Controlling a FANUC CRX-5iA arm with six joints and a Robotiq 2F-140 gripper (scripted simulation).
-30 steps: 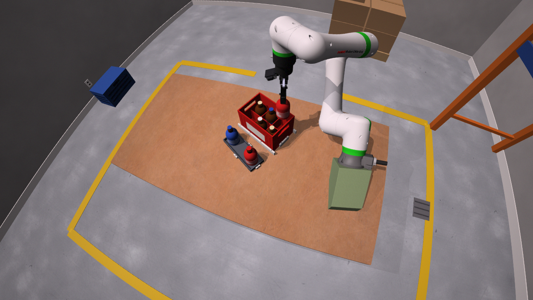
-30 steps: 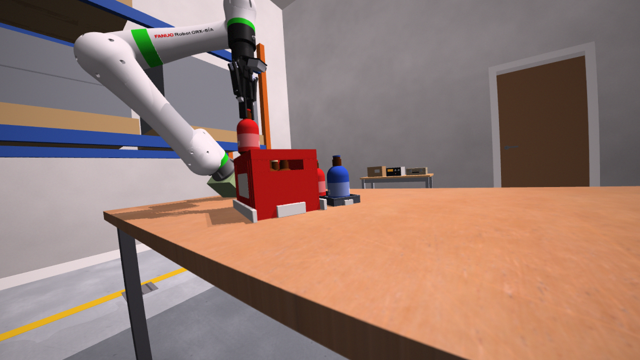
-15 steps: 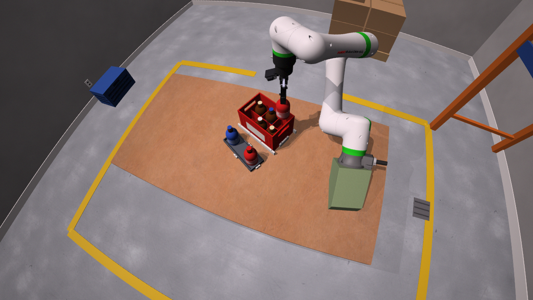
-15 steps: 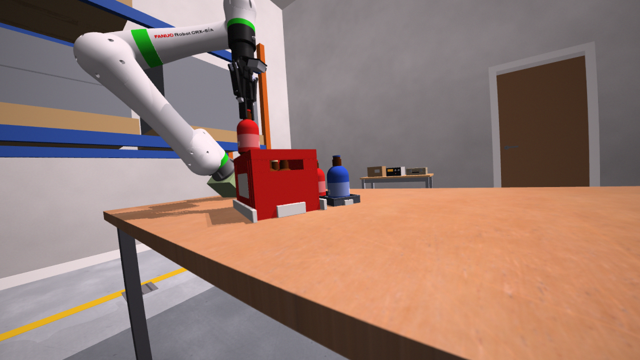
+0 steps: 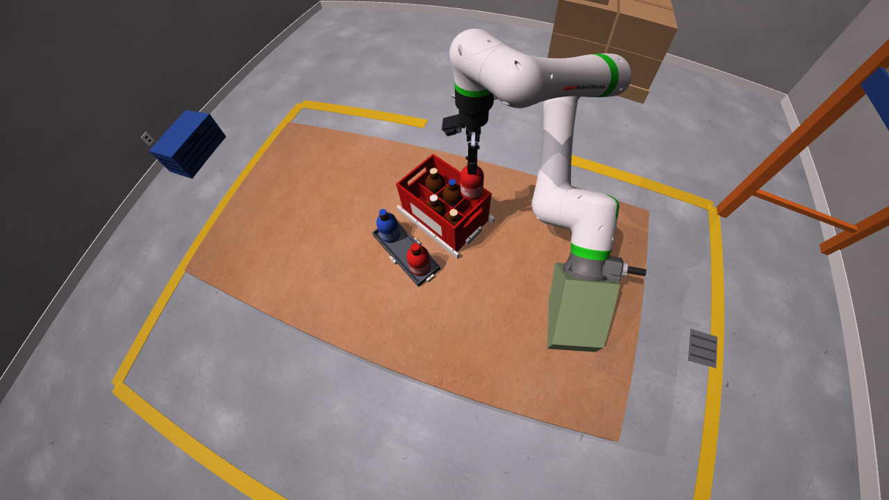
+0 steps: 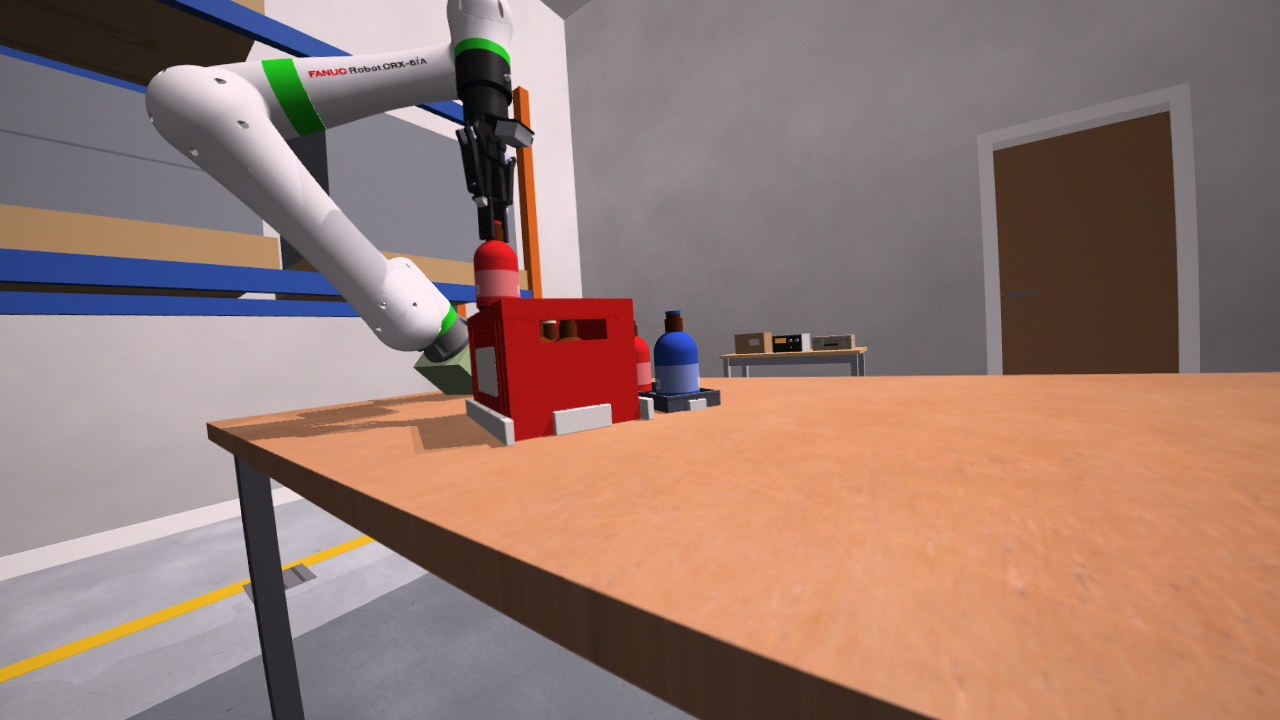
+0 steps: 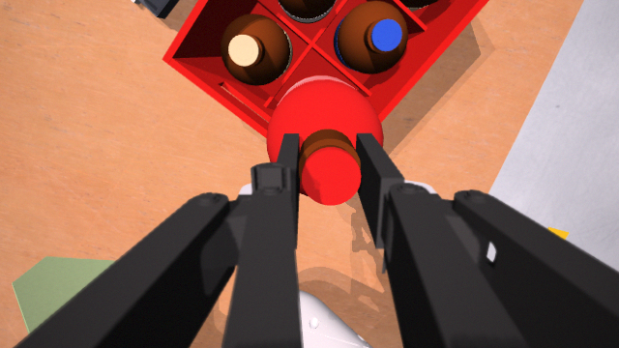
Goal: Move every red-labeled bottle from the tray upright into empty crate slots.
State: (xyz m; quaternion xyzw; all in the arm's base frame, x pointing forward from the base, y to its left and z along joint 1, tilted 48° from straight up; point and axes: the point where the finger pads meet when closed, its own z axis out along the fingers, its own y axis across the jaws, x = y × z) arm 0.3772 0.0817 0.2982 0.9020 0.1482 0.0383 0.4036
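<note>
My gripper (image 7: 327, 158) is shut on the neck of a red-labeled bottle (image 5: 471, 180). It holds the bottle upright over the crate's far corner slot, its body still mostly above the rim (image 6: 495, 273). The red crate (image 5: 442, 199) holds several brown bottles, one with a blue cap (image 7: 387, 35) and one with a cream cap (image 7: 243, 50). The grey tray (image 5: 405, 248) lies beside the crate. On it stand a second red-labeled bottle (image 5: 417, 258) and a blue-labeled bottle (image 5: 387, 225).
White stop blocks (image 6: 581, 418) sit against the crate's base. The arm's green pedestal (image 5: 582, 307) stands on the table to the right. A blue box (image 5: 187, 142) lies on the floor far left.
</note>
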